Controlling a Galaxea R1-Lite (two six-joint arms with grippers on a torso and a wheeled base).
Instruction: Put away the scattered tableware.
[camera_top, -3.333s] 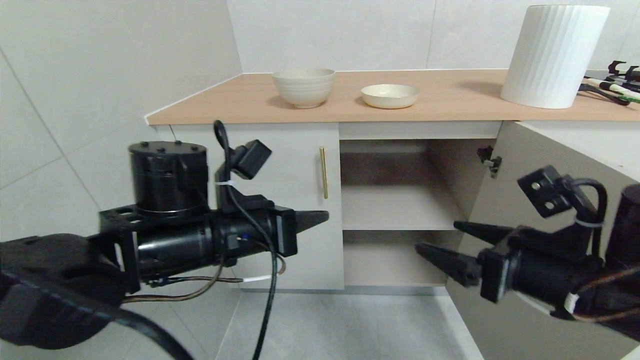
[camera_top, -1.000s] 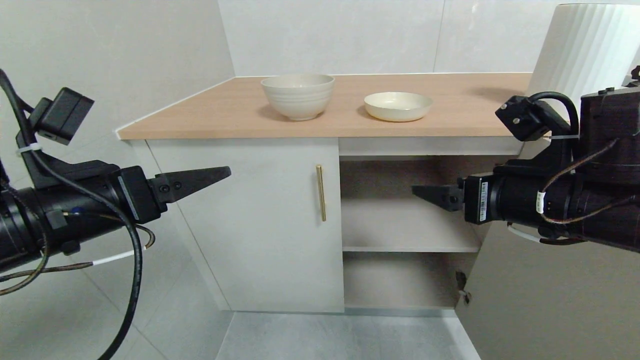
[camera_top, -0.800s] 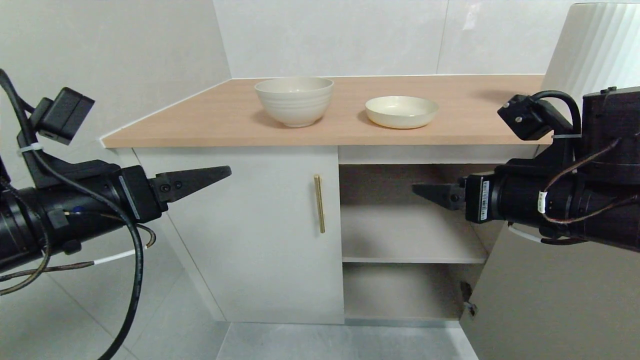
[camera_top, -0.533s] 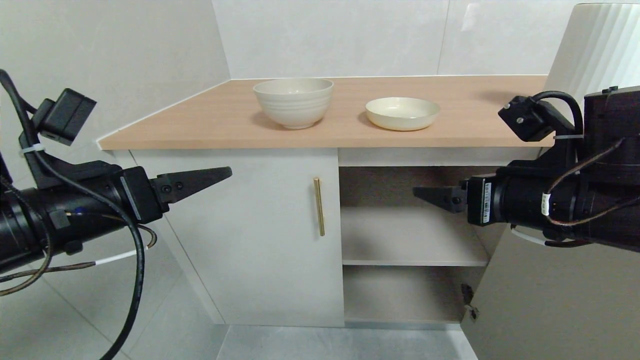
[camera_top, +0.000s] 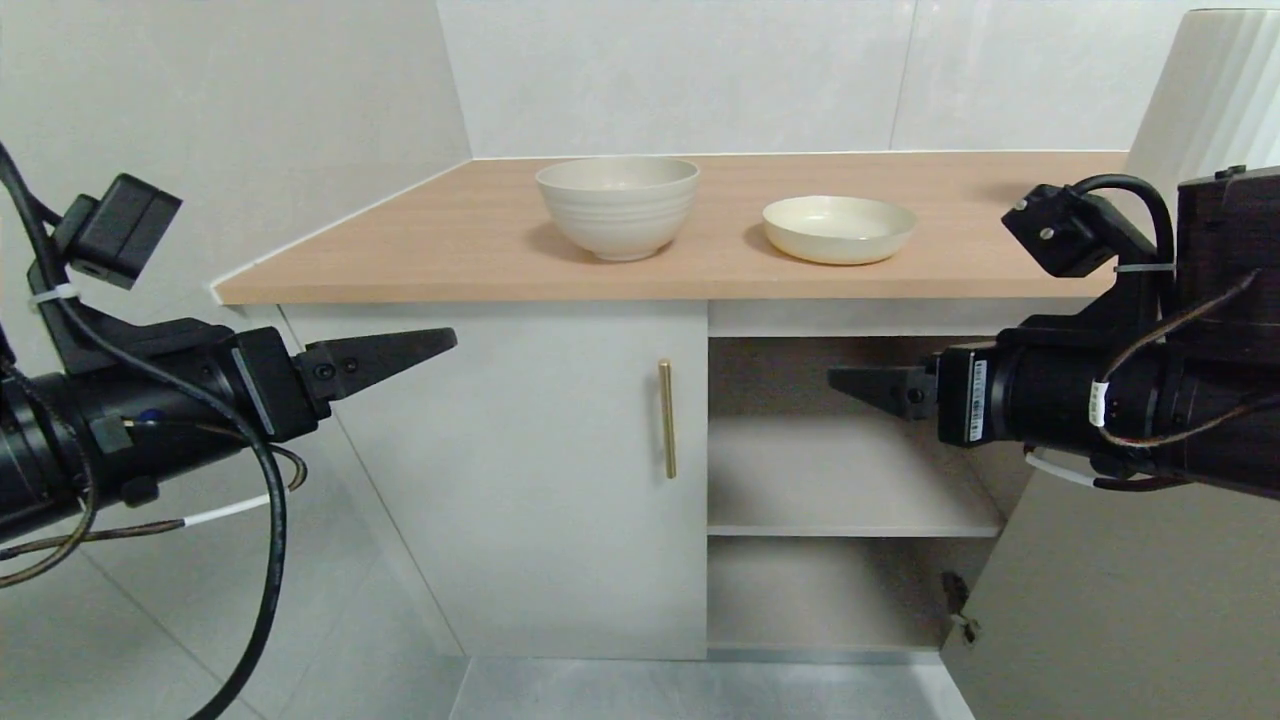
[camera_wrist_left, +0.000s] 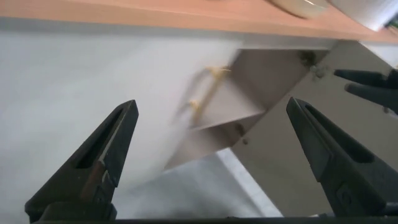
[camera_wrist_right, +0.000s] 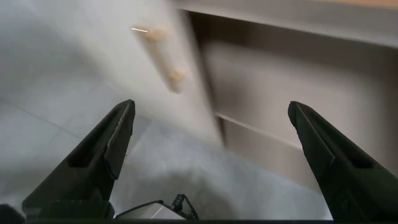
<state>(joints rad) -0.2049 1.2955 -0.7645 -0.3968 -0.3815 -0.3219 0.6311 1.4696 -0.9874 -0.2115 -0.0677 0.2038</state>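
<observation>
So, nothing is stowed yet: the ribbed bowl (camera_top: 617, 207) and shallow dish (camera_top: 839, 229) sit on the countertop (camera_top: 450, 250). My left gripper (camera_wrist_left: 211, 107) and right gripper (camera_wrist_right: 211, 107) hang spread wide, holding nothing, before the open cabinet (camera_top: 500, 470); 2 pieces left to shelve.

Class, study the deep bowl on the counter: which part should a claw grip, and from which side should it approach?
Grip the bowl by its rim, coming down from above. It stands upright on the counter with its mouth open to the top, so one wall can probably be pinched, inside and out. Its rounded sides taper downward and would likely slip from a side grasp.
</observation>
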